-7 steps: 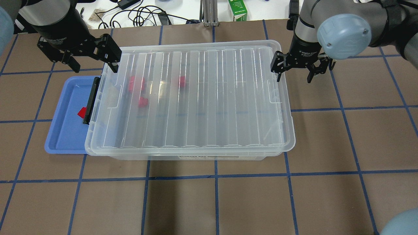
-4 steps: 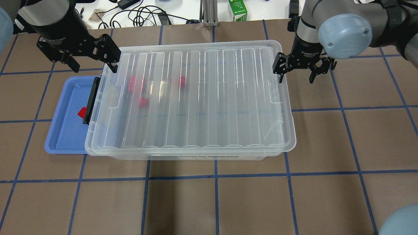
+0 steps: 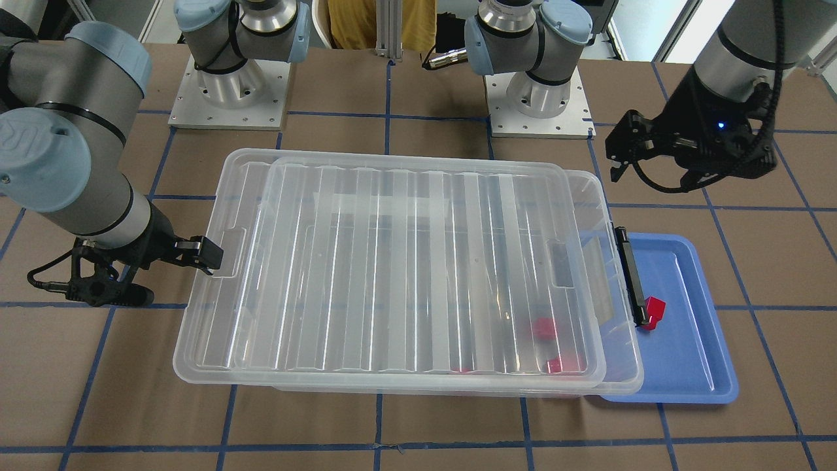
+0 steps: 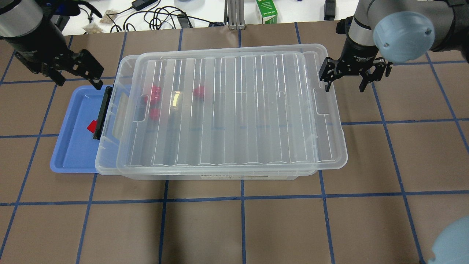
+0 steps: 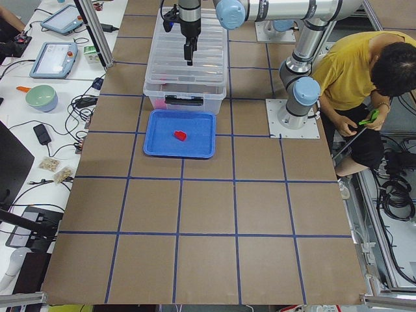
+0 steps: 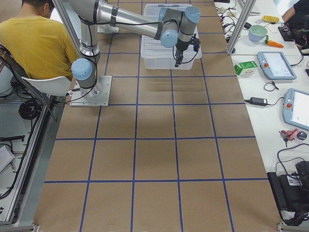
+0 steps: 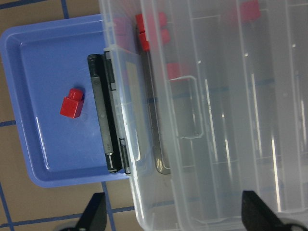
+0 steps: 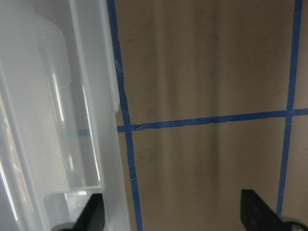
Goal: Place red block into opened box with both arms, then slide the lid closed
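Lid (image 4: pixel 234 110) rests on the box (image 4: pixel 109 148), offset away from its latch (image 4: pixel 102 112) — left claw (image 4: pixel 77 81) and right claw (image 4: pixel 344 88) both spread, empty, at the box ends.

- The box (image 4: pixel 106 161) sits on the table (image 4: pixel 234 227), its long sides running left to right.
- The lid (image 4: pixel 234 110) lies on the box, shifted right: it overhangs the right end and leaves a strip uncovered at the left end.
- The tray (image 4: pixel 73 146) lies at the box's left end, by the latch (image 4: pixel 102 112).
- One block (image 4: pixel 91 126) lies in the tray, just beside the latch.
- More blocks (image 4: pixel 199 91) lie in the box, toward its left end.
- The left gripper (image 4: pixel 78 82) hangs near the tray's far edge.
- The right gripper (image 4: pixel 345 86) is just beside the lid's right end.
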